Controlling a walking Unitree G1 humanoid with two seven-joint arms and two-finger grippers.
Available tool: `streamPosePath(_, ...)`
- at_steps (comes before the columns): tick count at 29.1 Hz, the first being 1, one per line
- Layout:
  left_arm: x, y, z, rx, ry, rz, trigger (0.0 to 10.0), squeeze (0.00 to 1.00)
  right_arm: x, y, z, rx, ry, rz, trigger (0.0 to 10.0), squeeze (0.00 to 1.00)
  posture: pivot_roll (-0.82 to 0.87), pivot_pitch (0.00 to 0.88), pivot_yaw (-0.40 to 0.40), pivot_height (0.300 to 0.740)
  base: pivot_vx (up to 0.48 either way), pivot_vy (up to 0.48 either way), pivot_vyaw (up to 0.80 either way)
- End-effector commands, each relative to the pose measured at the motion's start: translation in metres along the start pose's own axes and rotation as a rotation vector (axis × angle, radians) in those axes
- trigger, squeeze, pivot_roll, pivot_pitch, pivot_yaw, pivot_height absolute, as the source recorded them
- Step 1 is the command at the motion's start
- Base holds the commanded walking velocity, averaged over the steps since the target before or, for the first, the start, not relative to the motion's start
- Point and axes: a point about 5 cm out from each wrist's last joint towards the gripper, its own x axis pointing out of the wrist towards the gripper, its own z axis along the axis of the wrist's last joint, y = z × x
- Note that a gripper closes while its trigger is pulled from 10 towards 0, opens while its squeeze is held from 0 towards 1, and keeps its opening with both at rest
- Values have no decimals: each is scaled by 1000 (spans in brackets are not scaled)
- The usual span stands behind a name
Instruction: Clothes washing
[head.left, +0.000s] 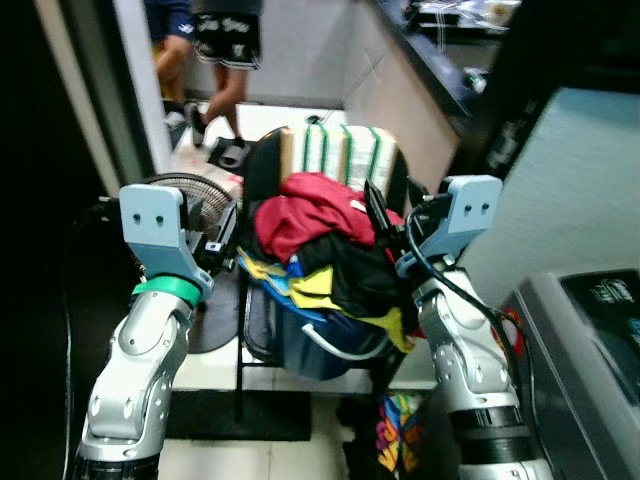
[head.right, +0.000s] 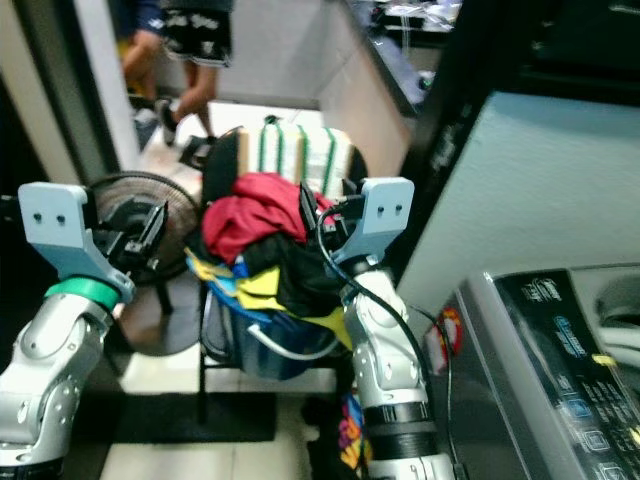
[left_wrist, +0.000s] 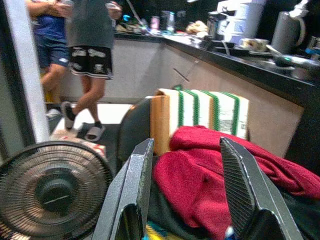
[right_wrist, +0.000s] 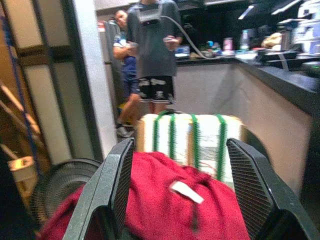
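A dark blue laundry basket (head.left: 305, 352) sits heaped with clothes in front of me, between my two arms. A red garment (head.left: 305, 215) lies on top, over black and yellow pieces (head.left: 318, 283). My left gripper (head.left: 222, 238) is at the basket's left side and my right gripper (head.left: 380, 218) at its right side. Both are at the height of the heap. In the left wrist view the left gripper (left_wrist: 187, 145) is open, with the red garment (left_wrist: 200, 175) beyond its fingers. The right gripper (right_wrist: 181, 145) is open too, above the red garment (right_wrist: 175, 205).
A grey washing machine (head.left: 585, 345) stands at my right. Behind the basket is a chair with a green-striped box (head.left: 345, 152). A floor fan (head.left: 195, 198) stands at the left. Two people (head.left: 225, 45) are at the back beside a dark counter (head.left: 430, 60). A colourful cloth (head.left: 398, 432) lies on the floor.
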Motion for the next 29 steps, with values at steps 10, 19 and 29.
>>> streamPosePath(10,-1,3,-8,-15,32,21,10000,0,-6,-11,-8,-87,48,-23,10000,0,117,0,3,740,0,0,0)
streamPosePath(19,-3,7,-15,-26,57,46,10000,0,-10,-10,-12,-119,64,8,10000,0,112,4,5,740,329,0,178)
streamPosePath(29,-4,5,-15,-30,65,33,10000,0,-12,-11,-12,-103,63,-6,10000,0,112,12,8,740,346,0,160)
